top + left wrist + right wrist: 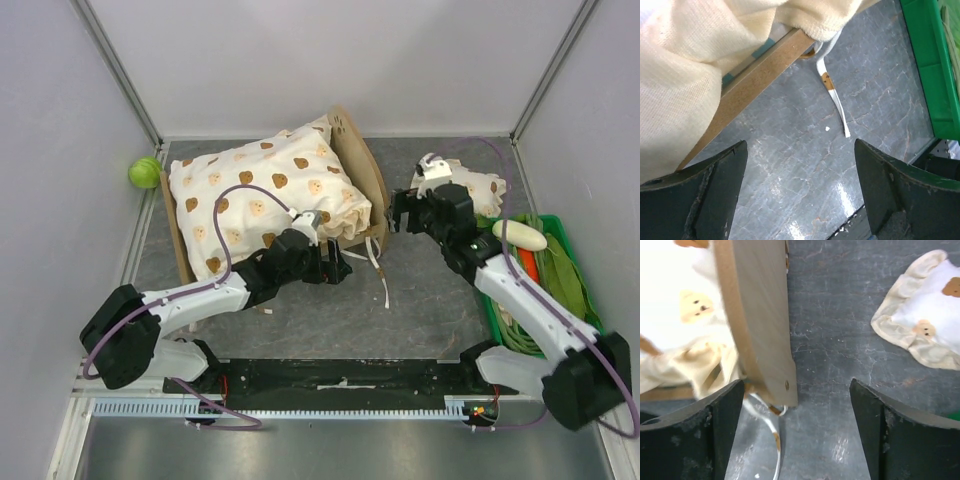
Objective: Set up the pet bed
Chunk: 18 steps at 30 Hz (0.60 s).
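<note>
Just to the left of the pet bed (358,165), a green ball (145,172) sits at the back of the table (420,310). The bed itself lies left of centre, angled, its headboard on its right-hand end. A bear-print cushion (265,195) is heaped on it and spills over the near rail.

Your left gripper (340,268) hovers just beside the bed's near right corner. In the left wrist view its jaws stand wide apart with only bare table between them; the rail and the cushion's edge lie just beyond. A white tie (381,285) trails from that corner onto the table.

Your right gripper (395,215) is just right of the headboard, jaws spread and gripping nothing. In the right wrist view, the headboard's edge stands between them, close to the left finger (715,430).

Right of the bed lies a small frilled pillow (482,186). Farther right is a green tray (556,224) of vegetables.
</note>
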### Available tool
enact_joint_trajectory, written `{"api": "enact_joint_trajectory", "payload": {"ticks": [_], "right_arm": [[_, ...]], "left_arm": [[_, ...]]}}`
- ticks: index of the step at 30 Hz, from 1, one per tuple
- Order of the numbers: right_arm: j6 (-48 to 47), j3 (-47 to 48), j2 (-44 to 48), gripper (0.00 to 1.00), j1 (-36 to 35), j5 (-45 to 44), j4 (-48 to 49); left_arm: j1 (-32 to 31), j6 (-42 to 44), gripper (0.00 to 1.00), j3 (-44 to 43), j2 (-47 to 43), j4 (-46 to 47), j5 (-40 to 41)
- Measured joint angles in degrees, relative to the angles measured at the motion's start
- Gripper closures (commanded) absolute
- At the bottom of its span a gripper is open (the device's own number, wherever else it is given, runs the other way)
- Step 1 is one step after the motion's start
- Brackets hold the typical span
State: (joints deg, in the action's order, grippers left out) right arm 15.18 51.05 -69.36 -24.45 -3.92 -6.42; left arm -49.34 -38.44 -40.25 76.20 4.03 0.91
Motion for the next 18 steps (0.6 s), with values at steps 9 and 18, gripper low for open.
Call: {"api": "enact_joint_trajectory", "payload": {"ticks": [9,18], "right_arm": [[10.1,-14.1,24.4,0.29,0.0,-1.0,1.8],[24.0,-32.2,14.1,0.33,-2.9,1.2,9.4]], "left_arm": [[2.4,1.3,0.13,1.2,-1.5,0.0,-1.0],[2.7,1.4,0.14,1.6,-6.1,-1.0,-3.2]]}}
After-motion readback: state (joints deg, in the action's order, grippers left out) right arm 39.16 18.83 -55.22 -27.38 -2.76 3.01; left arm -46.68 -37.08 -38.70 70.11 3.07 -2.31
